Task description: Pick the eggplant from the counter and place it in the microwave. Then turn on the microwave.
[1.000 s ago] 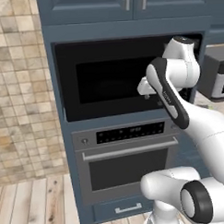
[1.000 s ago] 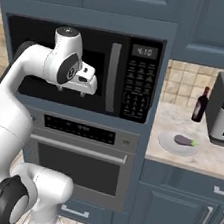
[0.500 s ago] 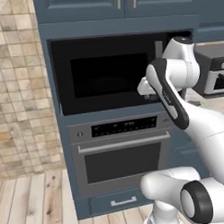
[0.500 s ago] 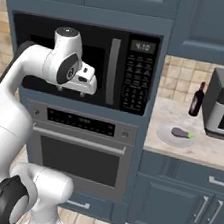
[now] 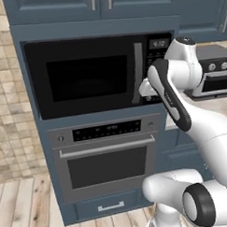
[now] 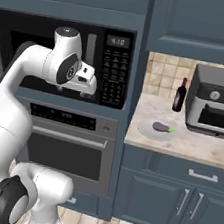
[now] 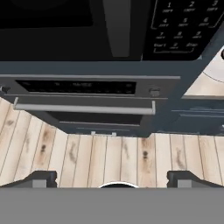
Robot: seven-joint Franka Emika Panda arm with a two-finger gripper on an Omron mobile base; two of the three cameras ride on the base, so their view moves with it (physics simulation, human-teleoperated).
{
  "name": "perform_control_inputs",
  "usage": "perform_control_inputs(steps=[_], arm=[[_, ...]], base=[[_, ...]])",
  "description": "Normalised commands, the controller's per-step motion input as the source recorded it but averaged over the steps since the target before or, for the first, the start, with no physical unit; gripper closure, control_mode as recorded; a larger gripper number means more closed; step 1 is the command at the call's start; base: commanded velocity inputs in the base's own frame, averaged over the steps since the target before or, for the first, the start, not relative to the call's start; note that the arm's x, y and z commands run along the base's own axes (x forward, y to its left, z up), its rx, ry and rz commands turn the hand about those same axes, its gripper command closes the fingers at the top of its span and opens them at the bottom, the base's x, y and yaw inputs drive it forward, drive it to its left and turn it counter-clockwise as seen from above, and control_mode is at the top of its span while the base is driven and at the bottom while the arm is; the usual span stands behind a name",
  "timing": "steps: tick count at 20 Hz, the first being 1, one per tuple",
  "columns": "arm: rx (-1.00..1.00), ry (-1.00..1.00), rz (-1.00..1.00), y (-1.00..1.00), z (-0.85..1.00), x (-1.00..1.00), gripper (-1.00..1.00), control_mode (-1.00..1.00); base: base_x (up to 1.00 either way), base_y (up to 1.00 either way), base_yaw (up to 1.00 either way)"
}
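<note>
Sliding rightward with its base, the robot brought the counter (image 6: 200, 146) into fuller view than a second before. The microwave (image 6: 66, 59) stood shut at nine o'clock; the gripper (image 6: 76, 92) hung before it, jaws wide, empty — the eggplant (image 6: 162, 127), plated, waited at three o'clock.

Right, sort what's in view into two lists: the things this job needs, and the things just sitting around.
Needed for the job:
eggplant, lying on a plate
counter
microwave, door shut
claw, open, nothing in it

Just sitting around:
plate under the eggplant
dark bottle
toaster oven
wall oven below the microwave
</note>
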Motion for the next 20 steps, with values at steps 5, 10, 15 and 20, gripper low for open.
perform_control_inputs(steps=[5, 10, 15, 20], arm=[[0.0, 0.0, 0.0, 0.0, 0.0, 0.0, -1.0, 1.0], [0.0, 0.0, 0.0, 0.0, 0.0, 0.0, -1.0, 1.0], [0.0, 0.0, 0.0, 0.0, 0.0, 0.0, -1.0, 1.0], [0.0, 0.0, 0.0, 0.0, 0.0, 0.0, -1.0, 1.0]], base=[[-0.16, -0.48, -0.02], [-0.09, -0.38, -0.01], [-0.01, -0.28, -0.01], [0.0, -0.16, -0.01]])
